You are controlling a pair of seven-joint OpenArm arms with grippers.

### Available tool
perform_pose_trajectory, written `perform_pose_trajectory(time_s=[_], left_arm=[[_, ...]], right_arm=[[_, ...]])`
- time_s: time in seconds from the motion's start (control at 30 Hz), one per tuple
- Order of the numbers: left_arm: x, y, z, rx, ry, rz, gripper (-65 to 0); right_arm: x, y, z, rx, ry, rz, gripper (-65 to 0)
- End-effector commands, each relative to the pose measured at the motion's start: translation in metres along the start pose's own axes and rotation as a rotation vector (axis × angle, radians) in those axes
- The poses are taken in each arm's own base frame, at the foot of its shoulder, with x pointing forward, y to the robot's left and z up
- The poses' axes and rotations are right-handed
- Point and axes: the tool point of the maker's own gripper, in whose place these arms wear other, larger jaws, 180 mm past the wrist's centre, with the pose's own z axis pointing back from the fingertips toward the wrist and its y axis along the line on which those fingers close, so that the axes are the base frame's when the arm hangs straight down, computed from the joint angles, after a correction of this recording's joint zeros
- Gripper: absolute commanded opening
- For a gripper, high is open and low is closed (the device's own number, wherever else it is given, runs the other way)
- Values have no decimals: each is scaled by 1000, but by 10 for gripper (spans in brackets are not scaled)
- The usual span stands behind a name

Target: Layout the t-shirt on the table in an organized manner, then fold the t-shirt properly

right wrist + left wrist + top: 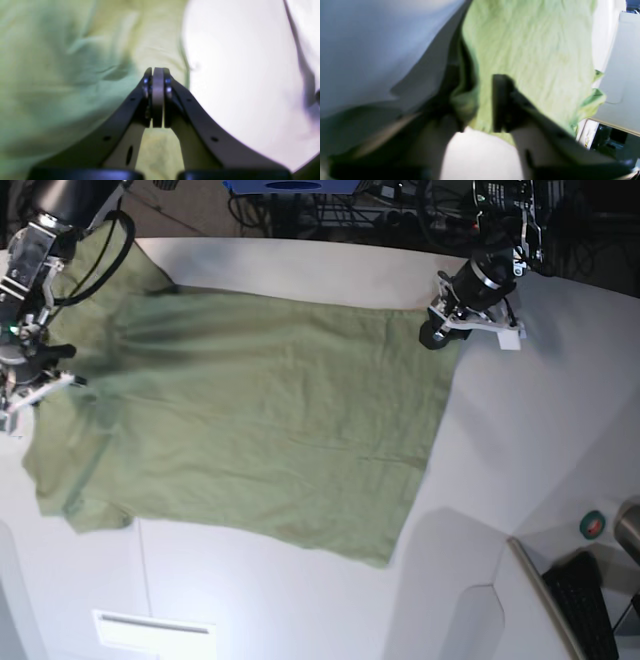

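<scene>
We are in the laying-out step: the left gripper [440,332] is closing on the t-shirt's [260,420] hem corner on the surface [520,460], the right gripper [158,72] has its jaws shut, holding nothing we can make out, and next we should draw the cloth flat.

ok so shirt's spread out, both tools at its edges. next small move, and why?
Probably lift the left tool slightly and draw the hem corner outward. Its jaws are around the edge of the t-shirt in the left wrist view, and that far corner looks bunched. The right tool is shut at the shirt's opposite end, over the table.
</scene>
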Motion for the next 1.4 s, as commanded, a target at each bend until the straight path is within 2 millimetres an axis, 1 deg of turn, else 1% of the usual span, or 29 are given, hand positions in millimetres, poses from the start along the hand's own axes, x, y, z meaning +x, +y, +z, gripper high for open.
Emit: perform_pose_trajectory(time_s=[0.0, 0.03, 0.13, 0.27, 0.33, 0.4, 0.47, 0.53, 0.6, 0.67, 0.77, 0.87, 0.93, 1.0, 1.07, 1.1, 1.17, 1.23, 1.3, 1.37], left_arm=[[-1, 3, 2, 12, 9, -10, -555], [-3, 3, 2, 12, 15, -9, -578], [-6, 3, 3, 13, 43, -6, -650], [-6, 4, 3, 13, 46, -5, -650], [-6, 4, 3, 14, 46, -6, -650], [-4, 3, 5, 11, 41, -14, -650], [1, -4, 8, -2, 27, -30, -650], [5, -10, 11, -16, 14, -46, -650], [9, -18, 14, -33, -1, -62, -650], [13, -26, 17, -49, -16, -78, -650], [13, -26, 19, -49, -20, -83, -650], [13, -30, 17, -57, -18, -85, -650], [15, -38, 13, -75, -20, -87, -650], [11, -45, 10, -89, -20, -72, -650], [9, -47, 9, -94, -20, -64, -650], [9, -48, 8, -96, -19, -65, -650], [2, -53, 5, -108, 1, -75, -650], [-2, -56, 4, -114, 13, -82, -650], [-2, -56, 4, -114, 13, -82, -650], [-2, -57, 4, -115, 12, -83, -650]], right_arm=[[9, -13, 4, -16, -34, -23, -650], [5, -21, 6, -16, -19, -49, -650], [-12, -32, 9, 2, 69, -71, -650], [-23, -31, 10, 34, 138, -99, -650], [-32, -19, 2, 65, 182, -79, -650], [-41, -9, -5, 96, 227, -20, -650], [-57, 2, -13, 130, 287, 30, -650], [-59, 11, -28, 154, 324, 44, -650], [-60, 12, -41, 161, 362, 28, -650], [-57, 11, -55, 162, 394, 1, -650], [-46, 13, -70, 171, 420, -36, -650], [-19, 21, -85, 189, 410, -41, -650], [-8, 21, -89, 187, 403, 3, -650], [1, 20, -92, 182, 381, 51, -650], [12, 10, -94, 164, 350, 93, -650], [21, 5, -93, 153, 330, 116, -650], [44, -6, -85, 129, 300, 153, -650], [42, -25, -65, 93, 335, 160, -650], [50, -40, -38, 66, 298, 104, -650], [44, -43, -14, 76, 255, 19, -650]])
